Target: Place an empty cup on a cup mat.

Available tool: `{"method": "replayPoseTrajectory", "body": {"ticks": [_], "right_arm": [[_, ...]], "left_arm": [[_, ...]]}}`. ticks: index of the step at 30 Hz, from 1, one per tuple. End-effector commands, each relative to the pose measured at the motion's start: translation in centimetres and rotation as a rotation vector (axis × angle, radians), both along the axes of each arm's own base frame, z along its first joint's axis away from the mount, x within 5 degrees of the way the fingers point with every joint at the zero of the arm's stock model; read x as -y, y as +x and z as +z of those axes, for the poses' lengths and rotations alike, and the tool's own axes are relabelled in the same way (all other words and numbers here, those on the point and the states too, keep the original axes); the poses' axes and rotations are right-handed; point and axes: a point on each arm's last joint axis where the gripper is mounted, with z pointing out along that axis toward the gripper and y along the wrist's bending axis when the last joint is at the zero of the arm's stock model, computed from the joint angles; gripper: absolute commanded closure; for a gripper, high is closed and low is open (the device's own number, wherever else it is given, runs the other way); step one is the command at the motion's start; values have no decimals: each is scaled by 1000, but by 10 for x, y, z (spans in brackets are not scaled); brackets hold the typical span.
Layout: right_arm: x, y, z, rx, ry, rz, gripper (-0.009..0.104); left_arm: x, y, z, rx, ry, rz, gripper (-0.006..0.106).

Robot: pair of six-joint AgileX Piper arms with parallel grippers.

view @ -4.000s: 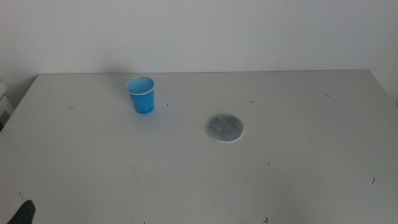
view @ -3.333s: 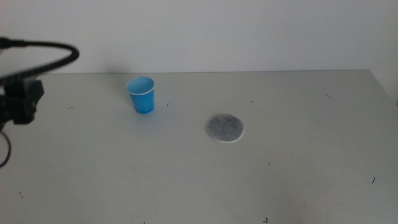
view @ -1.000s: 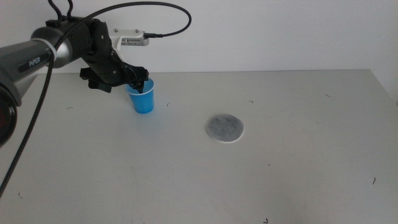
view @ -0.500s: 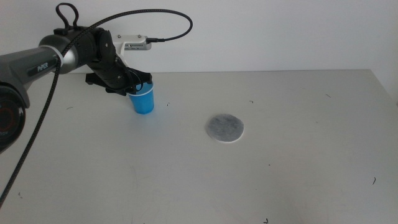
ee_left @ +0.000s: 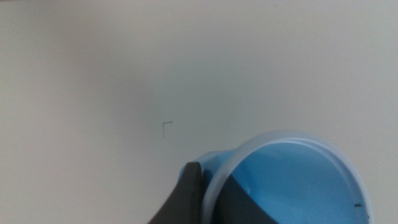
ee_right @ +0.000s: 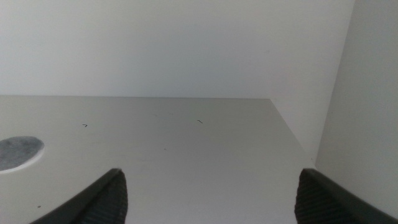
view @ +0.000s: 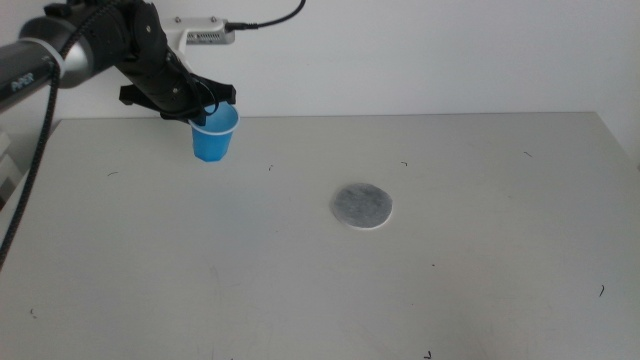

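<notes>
The blue cup (view: 215, 133) hangs above the table at the back left, held by its rim and a little tilted. My left gripper (view: 205, 108) is shut on that rim, one jaw outside and one inside. In the left wrist view the cup (ee_left: 292, 180) fills the lower right, its blue inside empty, with my left gripper (ee_left: 211, 200) clamped on its white edge. The grey cup mat (view: 362, 206) lies flat near the table's middle, to the right of the cup and nearer the front; its edge also shows in the right wrist view (ee_right: 18, 153). My right gripper (ee_right: 210, 179) is open and empty, out of the middle view.
The grey table (view: 450, 290) bears only small dark specks. A white wall (view: 420, 50) stands behind its back edge. The left arm's black cable (view: 40, 130) loops over the table's left side.
My left gripper has lifted the cup off the table and carried it up and a little to the left. The mat has not moved.
</notes>
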Motion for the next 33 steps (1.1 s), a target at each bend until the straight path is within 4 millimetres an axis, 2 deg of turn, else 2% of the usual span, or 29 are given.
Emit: {"method": "replayPoseTrajectory", "body": {"ticks": [1,5,8,13,17,22,33], "right_arm": [[0,-2,12,108,-23,4,1],[0,-2,12,108,-23,4,1],[0,-2,12,108,-23,4,1],[0,-2,12,108,-23,4,1],[0,-2,12,108,-23,4,1],[0,-2,12,108,-23,4,1],[0,-2,12,108,-23,4,1]], "left_arm": [[2,-14,63,151,-52,0,100],[13,-28,86,180,-81,-25,100],[25,-37,95,186,-87,-55,100],[54,-46,101,171,-97,-119,100],[85,-54,108,213,-121,-184,100],[114,-59,104,234,-159,-220,100],[172,-50,73,211,-169,-313,100]]}}
